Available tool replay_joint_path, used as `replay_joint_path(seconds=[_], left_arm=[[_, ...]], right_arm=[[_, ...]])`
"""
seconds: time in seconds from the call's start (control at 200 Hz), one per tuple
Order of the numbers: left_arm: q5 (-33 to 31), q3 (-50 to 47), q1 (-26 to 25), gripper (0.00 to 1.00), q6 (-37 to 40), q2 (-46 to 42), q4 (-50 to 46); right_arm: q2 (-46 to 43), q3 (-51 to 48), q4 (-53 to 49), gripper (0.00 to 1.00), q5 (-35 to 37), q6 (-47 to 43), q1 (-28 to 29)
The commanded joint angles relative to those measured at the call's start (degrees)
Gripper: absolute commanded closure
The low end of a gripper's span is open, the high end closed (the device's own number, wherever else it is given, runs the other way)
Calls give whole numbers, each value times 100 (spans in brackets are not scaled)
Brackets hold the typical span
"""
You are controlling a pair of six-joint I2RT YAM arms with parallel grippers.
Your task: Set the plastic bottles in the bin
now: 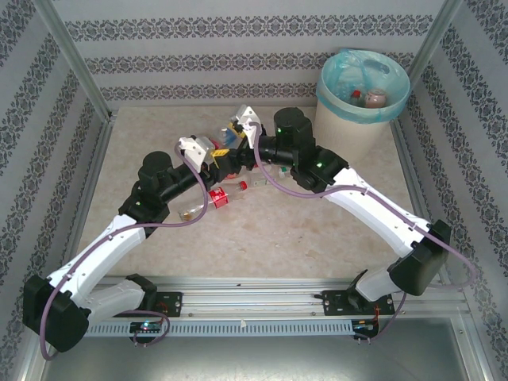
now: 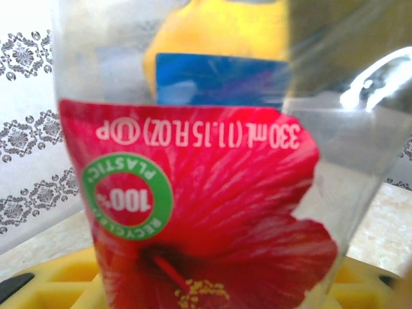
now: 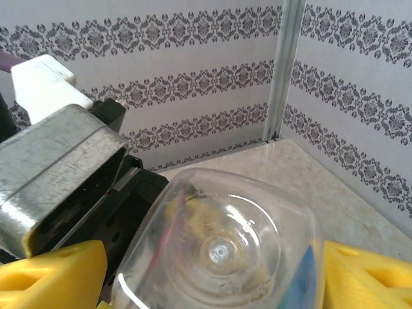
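Left gripper clenched on a clear plastic bottle, with its yellow fingers showing at either side of the bottle's lower edge in the left wrist view. The bottle sits right up against this gripper's camera. Its red flower label carries a round green badge and a line of white print that reads upside down.

Right gripper meets the left one nearly tip to tip above the middle of the table, and the same bottle lies between them. From the right wrist, the bottle's clear rounded base sits between that gripper's two yellow fingers, just beside each. Whether they press on it or stand free of it cannot be told.

Below the two grippers, on the side nearer the arm bases, a loose bottle with a red label lies on the table.

Well off to the right of both grippers and a little farther out stands the bin, cream-walled with a blue-green liner, and a few bottles lie inside it
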Motion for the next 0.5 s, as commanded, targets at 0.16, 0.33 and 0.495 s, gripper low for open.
replay_joint_path(seconds=[0.16, 0.33, 0.495], left_arm=[[224, -115, -118, 49, 118, -224, 510], [233, -125, -122, 48, 103, -210, 513], [33, -183, -121, 40, 48, -255, 582]], right_arm=[[293, 230, -82, 20, 496, -34, 102], [278, 239, -1, 28, 449, 82, 107], [206, 246, 52, 34, 489, 153, 107]])
